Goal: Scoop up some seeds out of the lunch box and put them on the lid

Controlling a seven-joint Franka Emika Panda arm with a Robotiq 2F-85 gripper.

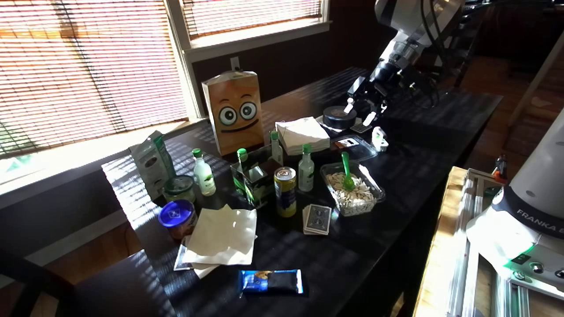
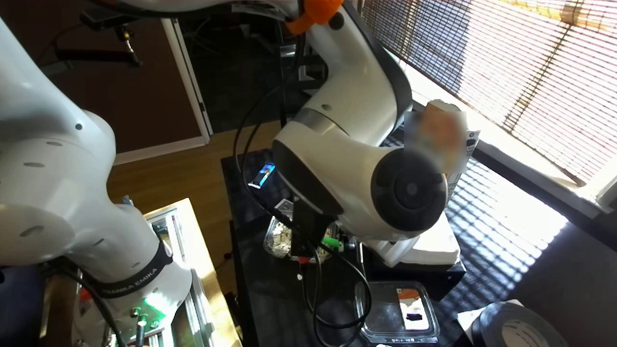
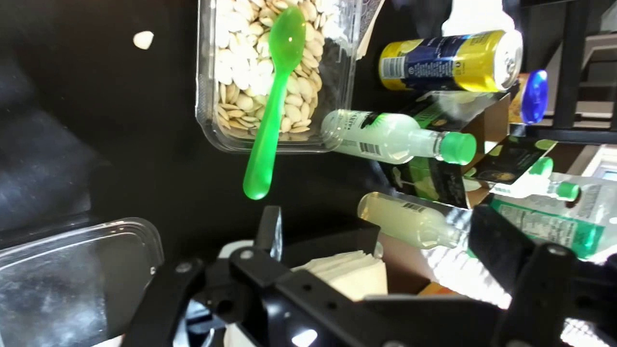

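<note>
I have my pincer over the table, its fingers wide apart. The seeds are in the clear box, with a green spoon on them. The lid lies nearby.

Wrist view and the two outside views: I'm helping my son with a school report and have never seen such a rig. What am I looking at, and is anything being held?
The machine is a white robot arm ending in a black claw. Two pictures come from cameras standing apart from the robot; the wrist view comes from a camera on the arm itself, so the claw's fingers show in its lower part. On the dark table is a clear plastic box of pale seeds, with a green spoon in it, bowl on the seeds, handle reaching past the rim. The clear lid lies apart on the table. Nearby are a can, green-capped bottles and a tall box with a cartoon face. The claw is open, holding nothing.
</note>
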